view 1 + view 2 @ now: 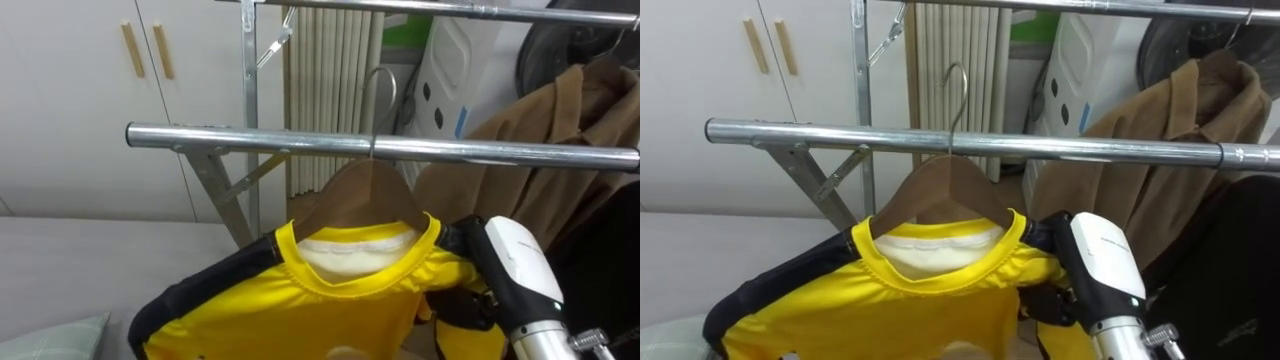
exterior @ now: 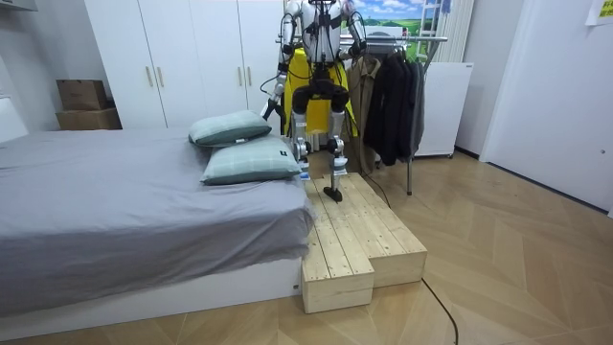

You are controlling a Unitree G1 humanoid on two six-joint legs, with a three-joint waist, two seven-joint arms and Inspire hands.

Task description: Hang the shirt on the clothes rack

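2 eye views: head camera, eyes side by side, very near rail (image 1: 400, 148), facing ahead, slightly down. Hanger (image 1: 950, 190) near centre, brown coat (image 1: 560, 120) at 2 o'clock. Room view: well back, looking across bed (image 2: 115, 201) at 9 o'clock and wooden platform (image 2: 359, 240); robot at 12 o'clock. All 3 share rail, yellow shirt (image 1: 250, 320), brown coat.

Nothing I can read from here: no words, numbers or signs. The pale mark on the dark hanging garment (image 1: 1240, 260), far right, is illegible.
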